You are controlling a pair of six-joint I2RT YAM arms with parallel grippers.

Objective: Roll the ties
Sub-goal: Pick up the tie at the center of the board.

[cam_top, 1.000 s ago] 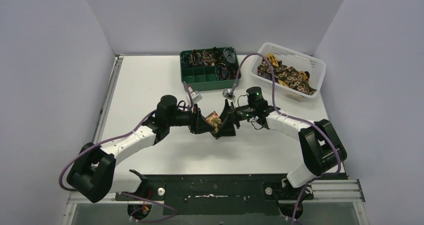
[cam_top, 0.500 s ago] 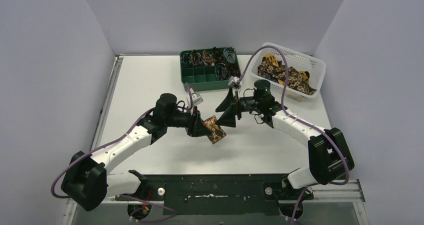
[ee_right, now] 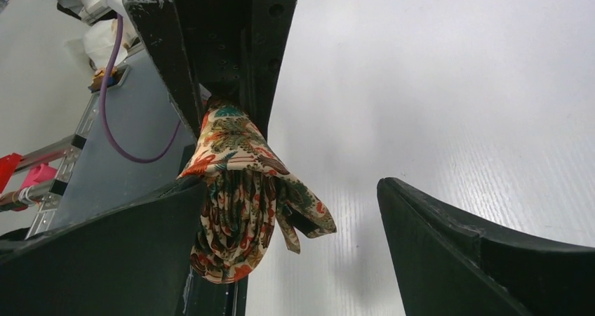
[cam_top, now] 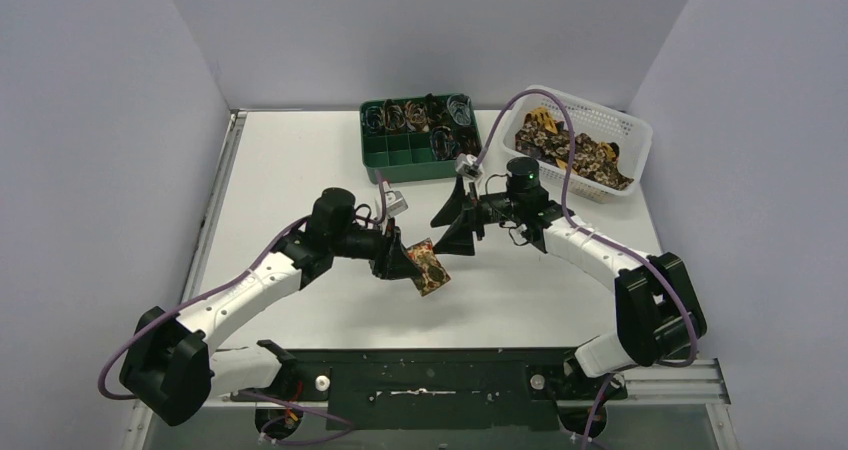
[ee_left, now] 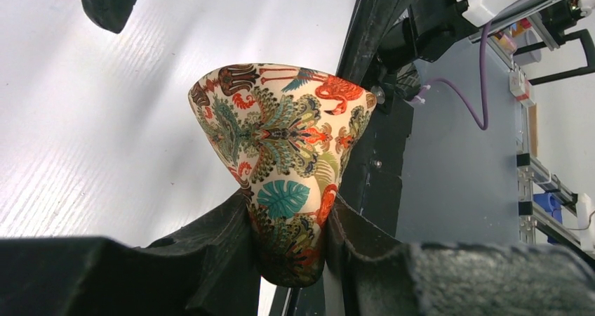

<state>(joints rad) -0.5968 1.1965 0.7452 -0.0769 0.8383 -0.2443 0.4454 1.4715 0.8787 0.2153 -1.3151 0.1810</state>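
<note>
My left gripper point(cam_top: 408, 260) is shut on a rolled tie point(cam_top: 430, 267) in a busy floral print, held a little above the table. In the left wrist view the tie point(ee_left: 284, 154) is pinched between my fingers point(ee_left: 231, 232) and flares out beyond them. My right gripper point(cam_top: 455, 226) is open and empty, just up and right of the tie. In the right wrist view the rolled tie point(ee_right: 235, 203) hangs from the left gripper, beside my right gripper's left finger point(ee_right: 105, 253). More ties point(cam_top: 570, 150) lie heaped in the white basket point(cam_top: 628, 130).
A green divided tray point(cam_top: 392, 153) at the back centre holds coiled ties and thin coloured loops. The white basket stands at the back right. A metal rail point(cam_top: 215, 200) runs along the table's left edge. Grey walls enclose the table on three sides.
My right gripper drew back up, still open. My left gripper kept the tie and shifted slightly toward the near edge.
</note>
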